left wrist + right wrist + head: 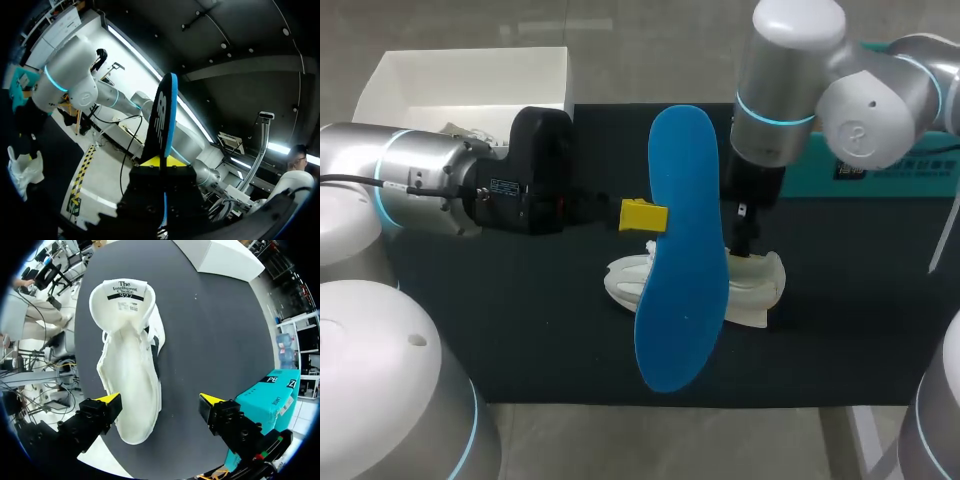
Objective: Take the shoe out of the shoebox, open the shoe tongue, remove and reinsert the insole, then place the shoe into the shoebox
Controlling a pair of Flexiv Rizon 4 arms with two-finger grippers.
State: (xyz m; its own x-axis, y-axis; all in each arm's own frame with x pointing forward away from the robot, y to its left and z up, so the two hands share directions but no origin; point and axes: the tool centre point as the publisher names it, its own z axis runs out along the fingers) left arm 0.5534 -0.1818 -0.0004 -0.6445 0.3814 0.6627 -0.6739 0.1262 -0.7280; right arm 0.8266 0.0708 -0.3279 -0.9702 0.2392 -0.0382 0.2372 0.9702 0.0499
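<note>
Above the counter (520, 330), your left jaws clamp the insole (680, 250), already out; right jaws stand apart over the shoe (760, 300). Reinsertion and return to the far-left shoebox (535, 80) remain.

A black mat (520, 330) covers the grey table (650, 440). A teal box (910, 183) sits at the mat's far right edge.

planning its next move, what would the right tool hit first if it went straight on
Probably the white shoe, lying just ahead of the right tool under one open finger; the other would meet the black mat. Depth is unclear.
</note>
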